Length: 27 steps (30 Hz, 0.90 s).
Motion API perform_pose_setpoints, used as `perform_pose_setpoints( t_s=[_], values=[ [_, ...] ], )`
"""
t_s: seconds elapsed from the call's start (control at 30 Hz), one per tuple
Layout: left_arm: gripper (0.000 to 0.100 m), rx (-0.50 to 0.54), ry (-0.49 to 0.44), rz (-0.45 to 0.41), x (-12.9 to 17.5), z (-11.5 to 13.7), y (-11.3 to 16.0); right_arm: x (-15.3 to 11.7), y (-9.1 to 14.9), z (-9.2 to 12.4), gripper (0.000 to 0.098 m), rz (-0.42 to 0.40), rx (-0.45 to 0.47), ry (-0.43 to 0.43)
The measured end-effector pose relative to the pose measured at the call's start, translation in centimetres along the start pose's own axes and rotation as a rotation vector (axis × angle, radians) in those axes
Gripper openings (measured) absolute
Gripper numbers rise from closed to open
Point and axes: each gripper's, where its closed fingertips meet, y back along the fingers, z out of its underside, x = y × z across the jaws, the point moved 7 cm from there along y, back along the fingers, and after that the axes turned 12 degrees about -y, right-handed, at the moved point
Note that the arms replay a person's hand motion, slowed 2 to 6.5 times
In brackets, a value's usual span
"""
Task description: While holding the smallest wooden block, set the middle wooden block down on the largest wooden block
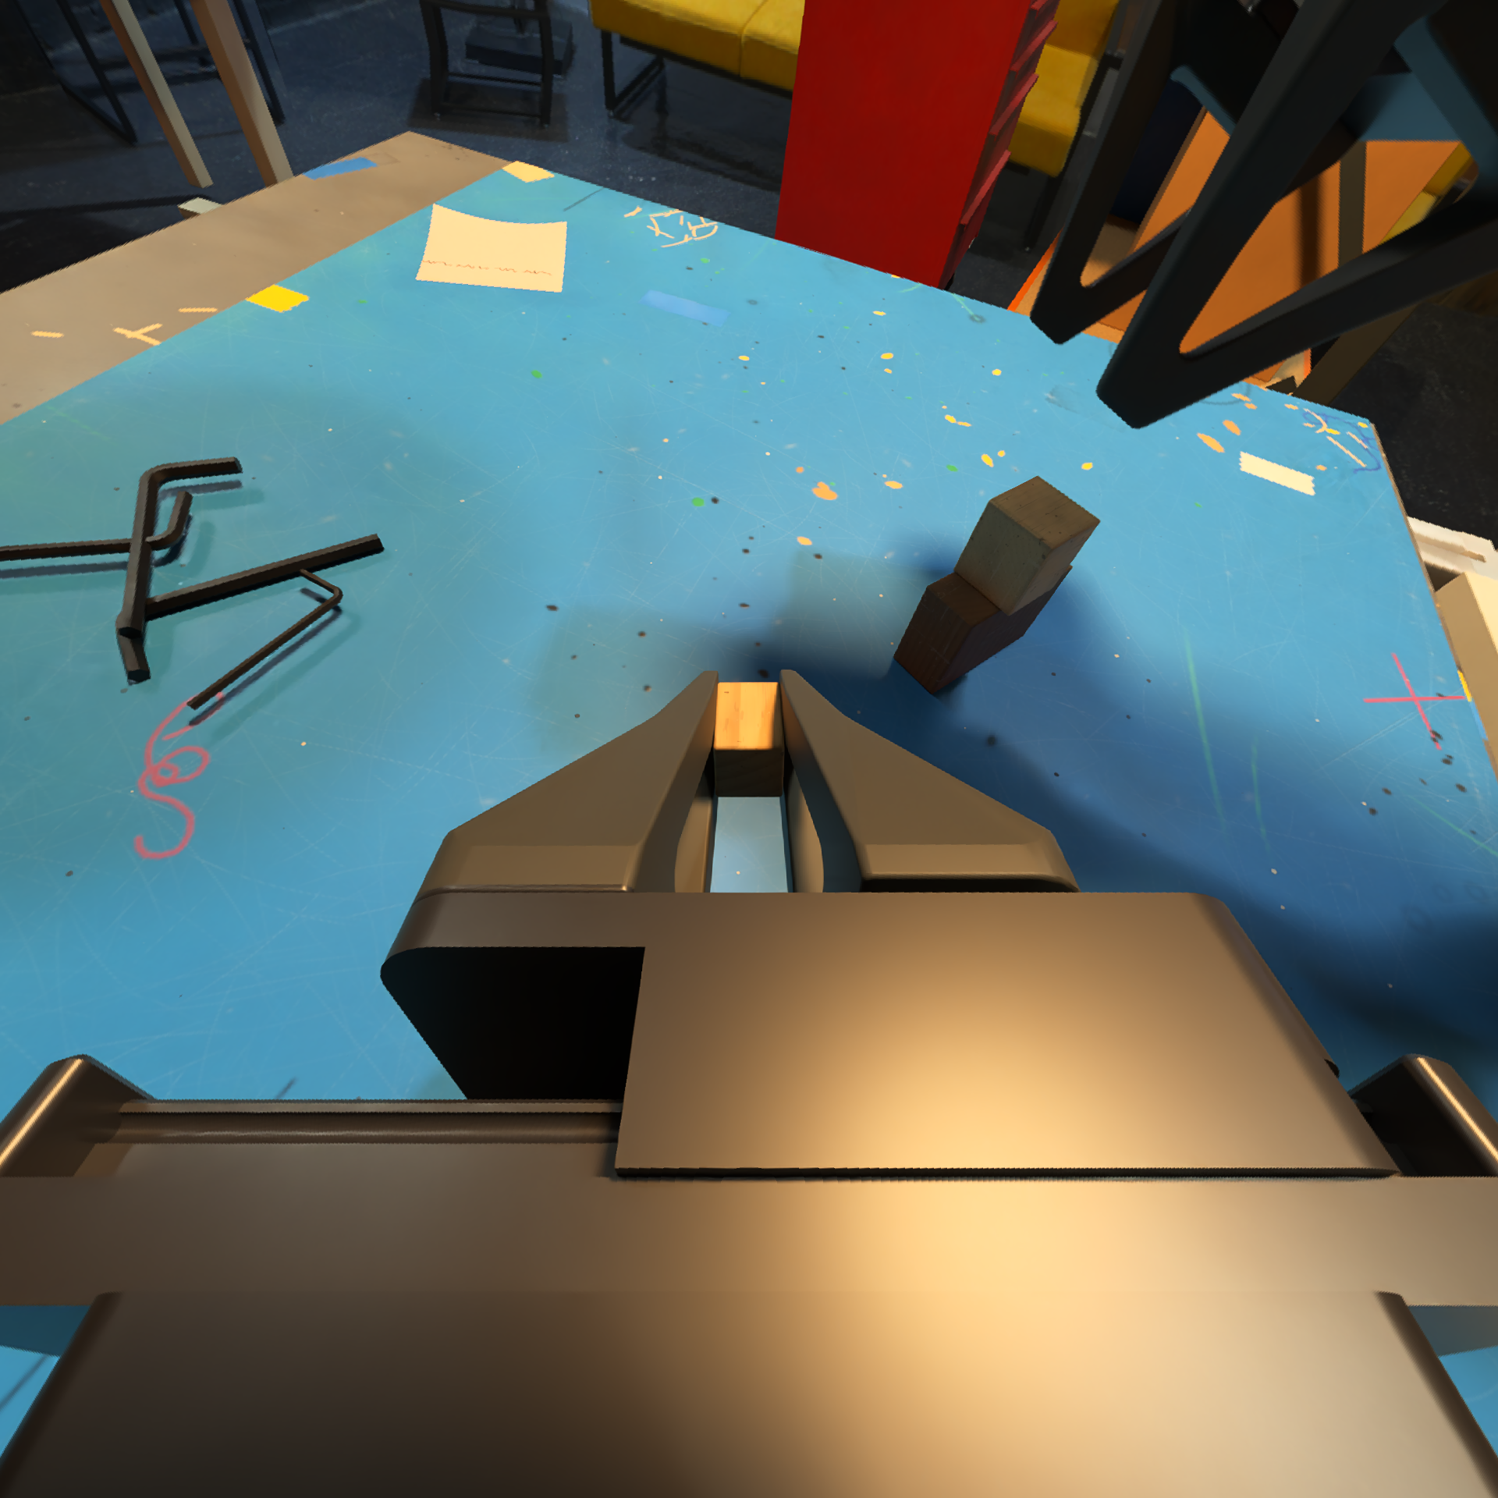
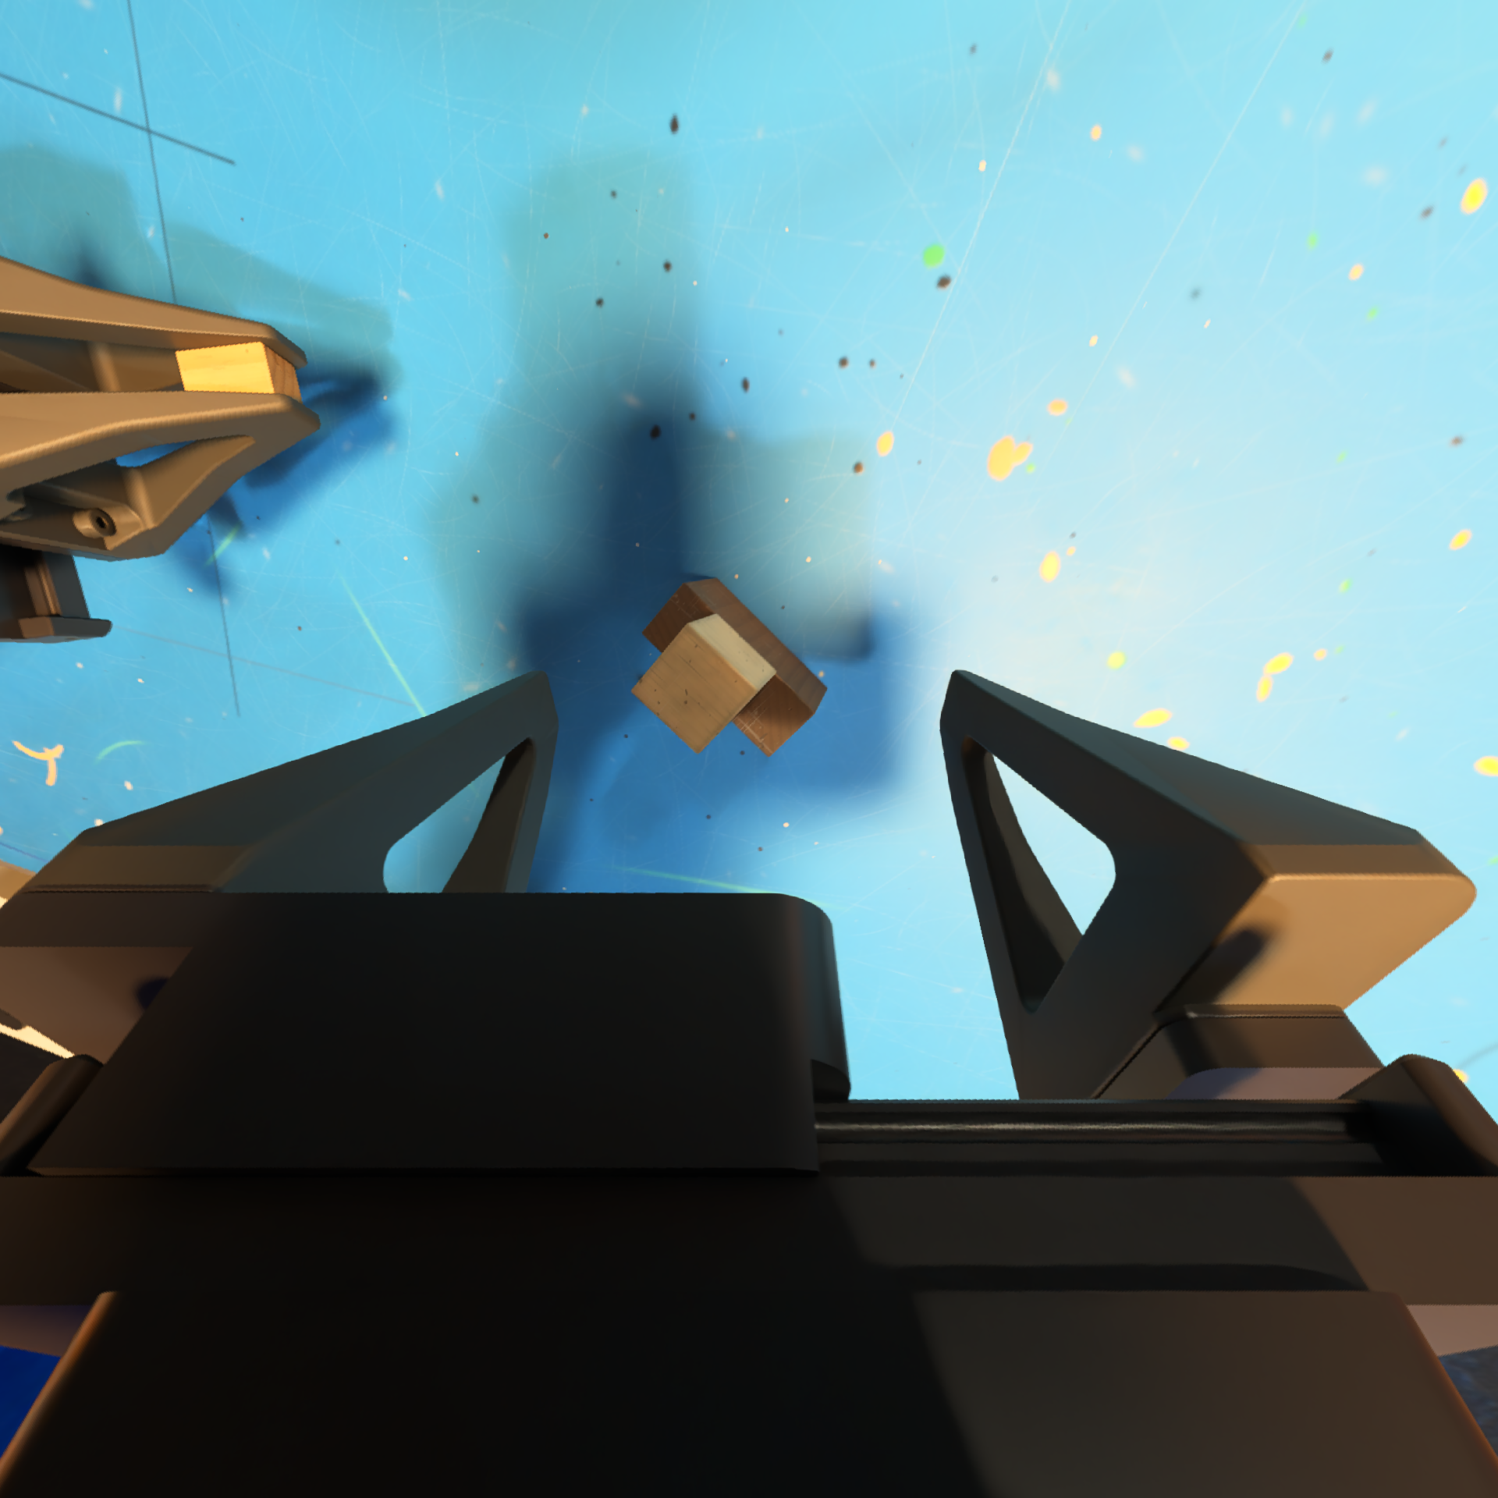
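My left gripper [image 1: 747, 689] is shut on the smallest wooden block [image 1: 746, 713], a light orange cube held above the blue table; both also show at the left of the right wrist view, the gripper [image 2: 296, 381] with the block [image 2: 231, 369] in it. The middle block [image 1: 1025, 539], pale tan, rests on the dark brown largest block [image 1: 956, 636] to the right of my left gripper. In the right wrist view the pale block [image 2: 705, 681] sits across the dark one [image 2: 778, 705], overhanging it. My right gripper [image 2: 750, 689] is open and empty, high above the stack; it also shows at the upper right of the left wrist view [image 1: 1102, 365].
Several black hex keys [image 1: 162, 559] lie at the left of the blue table [image 1: 567, 454]. A pale paper sheet [image 1: 492, 247] lies at the far side. A red upright panel [image 1: 883, 121] stands beyond the far edge. The table's right edge is well away from the stack.
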Motion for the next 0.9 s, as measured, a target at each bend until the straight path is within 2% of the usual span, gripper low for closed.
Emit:
perform_pose_setpoints(
  t_s=[0.2,0.4,0.9],
  values=[
    [0.012,-0.001,-0.002,-0.002,0.0,0.0,0.0,0.3,-0.1,0.9,0.0884,-0.045,0.008,-0.132],
    [0.012,-0.001,-0.006,-0.003,0.0,0.0,0.0,0.6,0.0,1.4,0.0892,-0.097,0.006,-0.264],
    [0.012,-0.005,-0.025,-0.008,0.1,-0.1,-0.1,1.0,-0.8,2.1,0.0889,-0.084,-0.035,-0.41]
  ],
)
